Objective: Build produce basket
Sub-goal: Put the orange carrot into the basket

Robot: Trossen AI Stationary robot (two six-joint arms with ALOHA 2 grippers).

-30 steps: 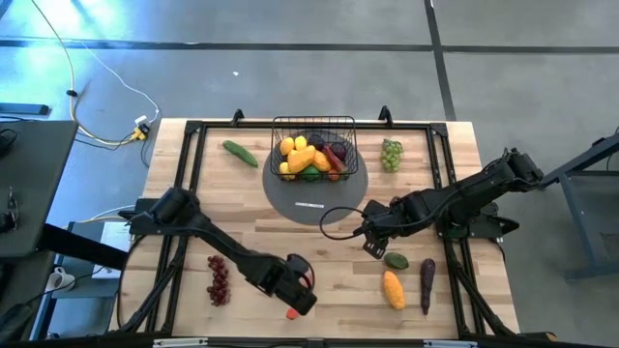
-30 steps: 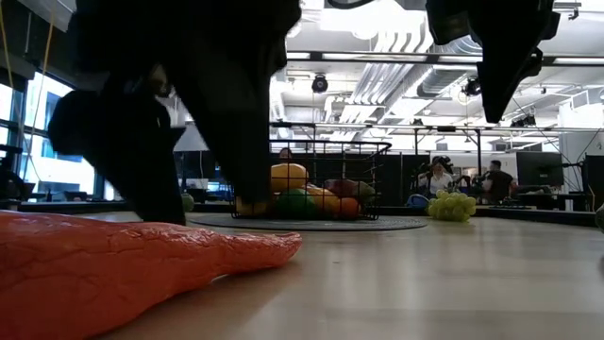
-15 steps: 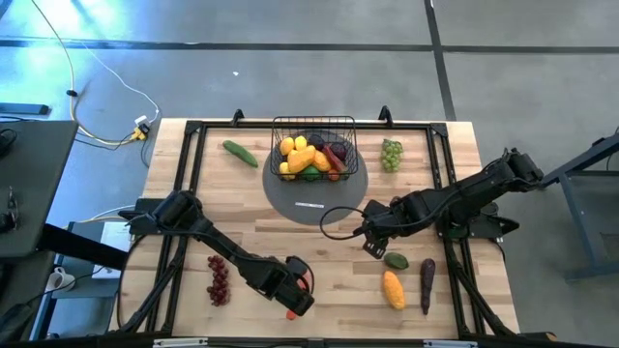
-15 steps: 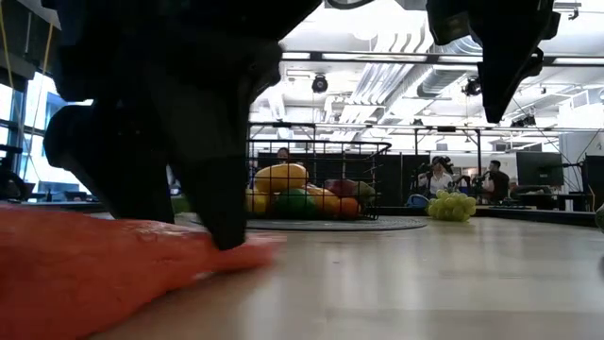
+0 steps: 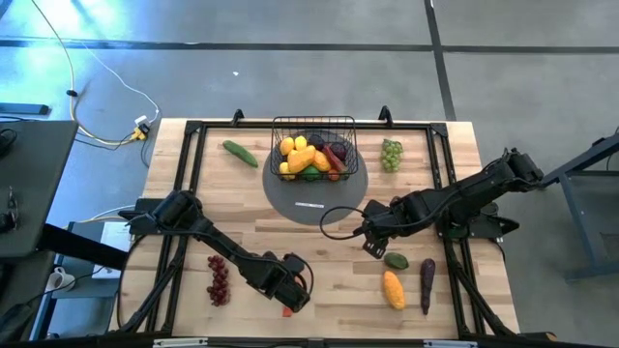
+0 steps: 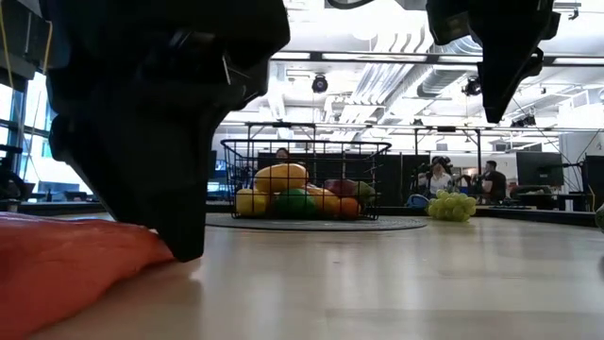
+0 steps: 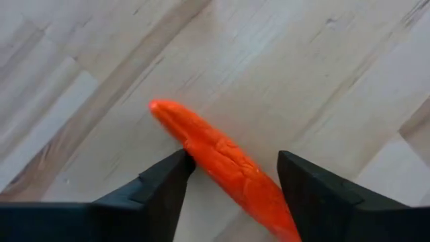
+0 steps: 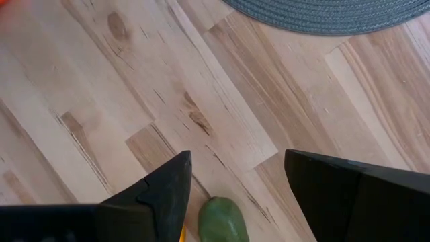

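Narrowing left end effector (image 7: pixel 232 176) has dropped astride carrot (image 7: pixel 222 165), one finger touching.

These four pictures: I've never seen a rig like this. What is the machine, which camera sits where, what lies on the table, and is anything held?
It is a robot with two dark arms at a wooden table, each ending in a two-finger gripper. One camera looks straight down, one sits at table height, and one rides on each wrist.

On the table a black wire basket holds mixed toy fruit on a grey mat. Loose around it lie a cucumber, green grapes, red grapes, a small green fruit, an orange mango and a dark eggplant.

The left gripper is down at the near edge, its fingers either side of an orange carrot, touching one side, not clamped. The right gripper hovers open above the green fruit, holding nothing.
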